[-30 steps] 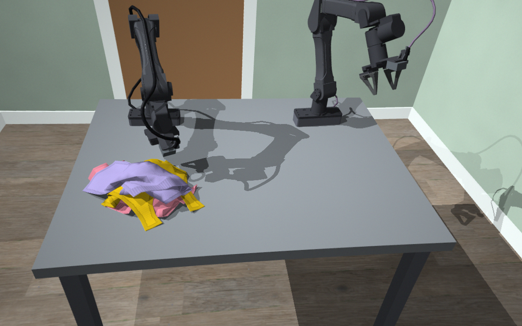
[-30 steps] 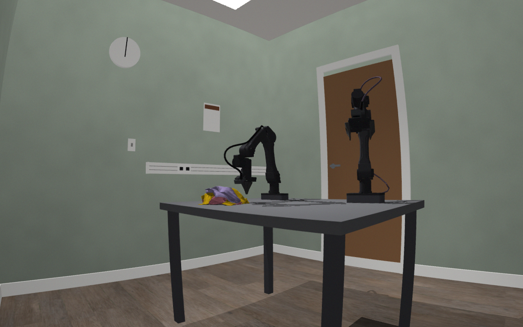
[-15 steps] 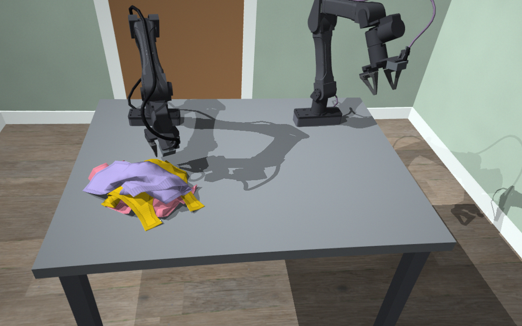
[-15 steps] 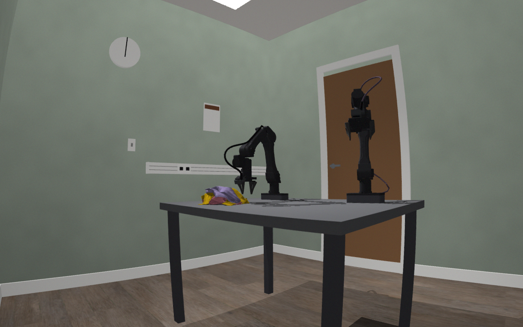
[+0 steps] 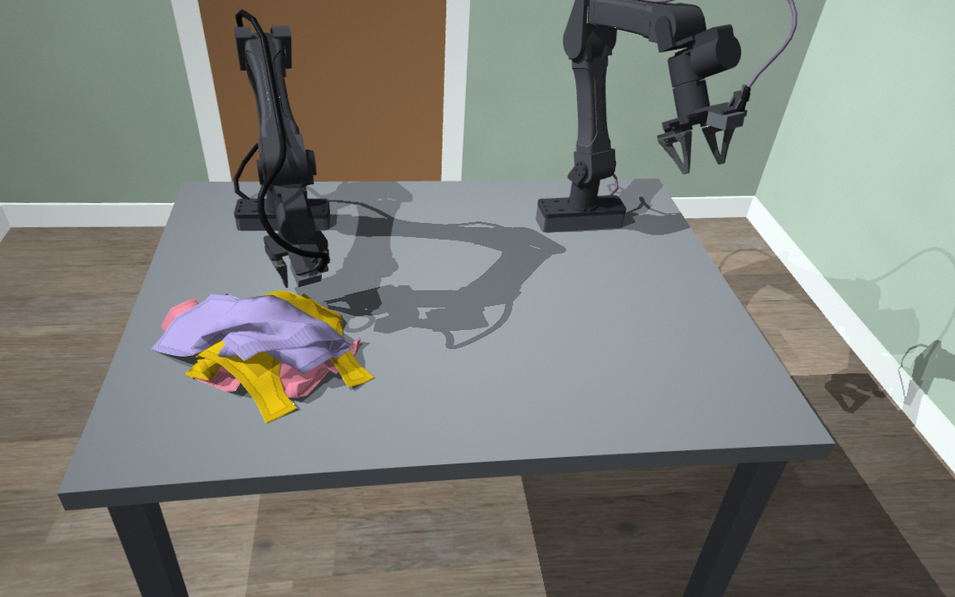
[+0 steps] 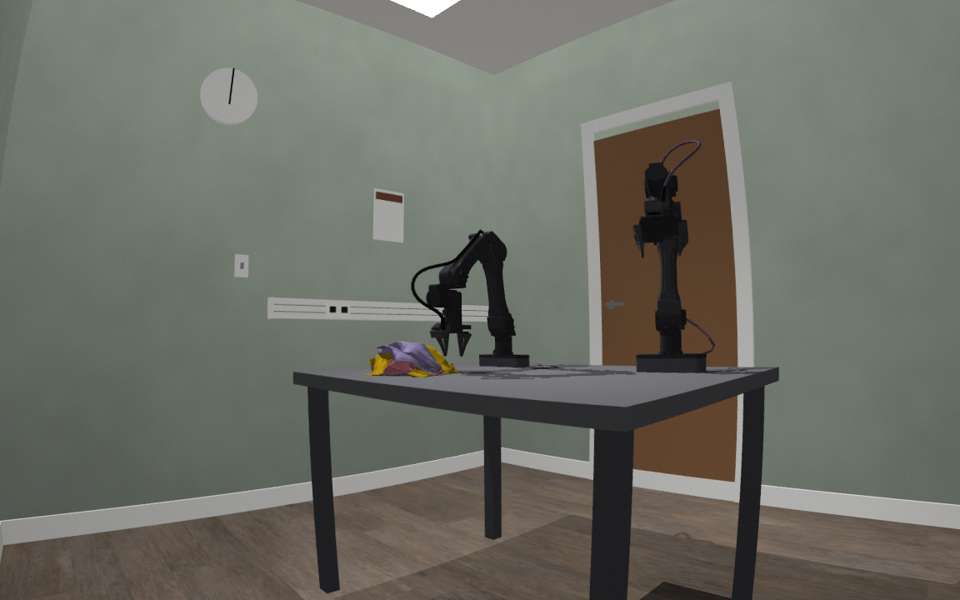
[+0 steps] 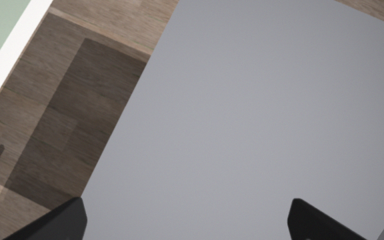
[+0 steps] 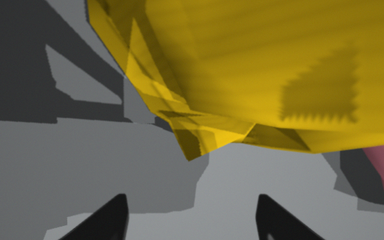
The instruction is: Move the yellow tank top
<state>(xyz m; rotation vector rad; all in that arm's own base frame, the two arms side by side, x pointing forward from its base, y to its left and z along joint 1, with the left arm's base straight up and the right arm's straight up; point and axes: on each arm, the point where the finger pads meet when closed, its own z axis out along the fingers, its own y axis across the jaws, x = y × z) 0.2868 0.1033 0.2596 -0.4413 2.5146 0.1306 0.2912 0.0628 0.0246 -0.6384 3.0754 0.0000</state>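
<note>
Yellow tank top [image 5: 265, 378] [image 6: 442, 363] [image 8: 279, 67], rumpled (two strap-like ends splayed out), partly under lavender cloth, in the laundry pile on the table.
</note>
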